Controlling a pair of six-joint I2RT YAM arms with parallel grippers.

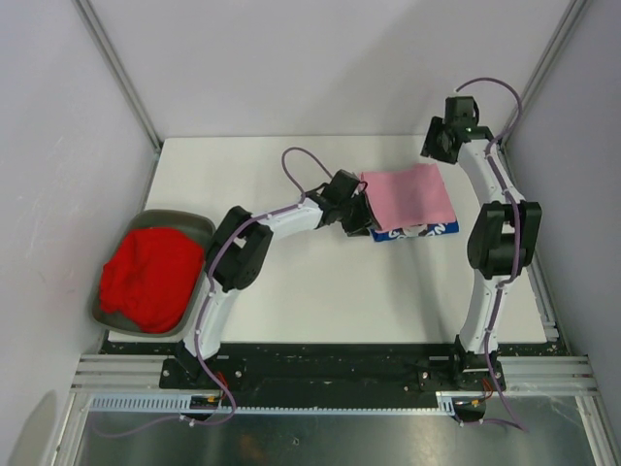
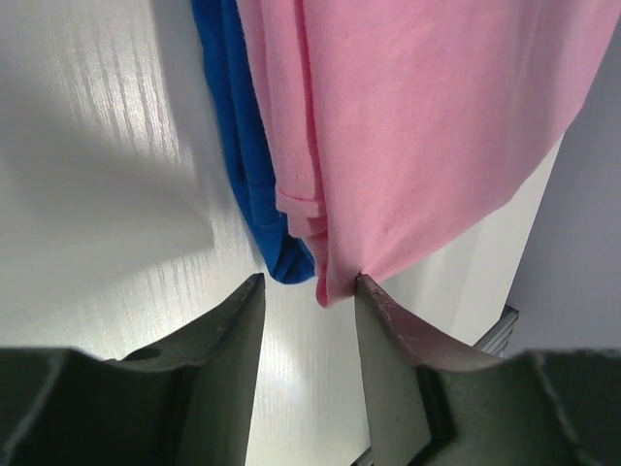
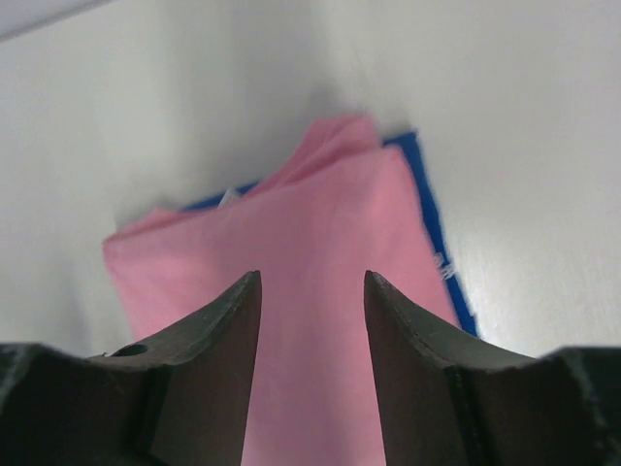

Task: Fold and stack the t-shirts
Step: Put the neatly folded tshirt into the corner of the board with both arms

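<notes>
A folded light pink t-shirt (image 1: 408, 197) lies on top of a folded royal blue t-shirt (image 1: 419, 231), whose edge with white lettering shows along the near side. My left gripper (image 1: 361, 216) is at the stack's left corner. In the left wrist view it (image 2: 309, 282) stands open, with the pink shirt (image 2: 437, 126) corner brushing the tip of its right finger and the blue shirt (image 2: 252, 175) just beyond. My right gripper (image 3: 312, 277) hovers open over the pink shirt (image 3: 291, 223), at the far right corner (image 1: 434, 146). A crumpled red t-shirt (image 1: 150, 277) fills the bin.
The grey oval bin (image 1: 194, 225) sits at the table's left edge. The white table (image 1: 291, 301) is walled on the left, back and right. The right arm's elbow (image 1: 503, 238) hangs just right of the stack.
</notes>
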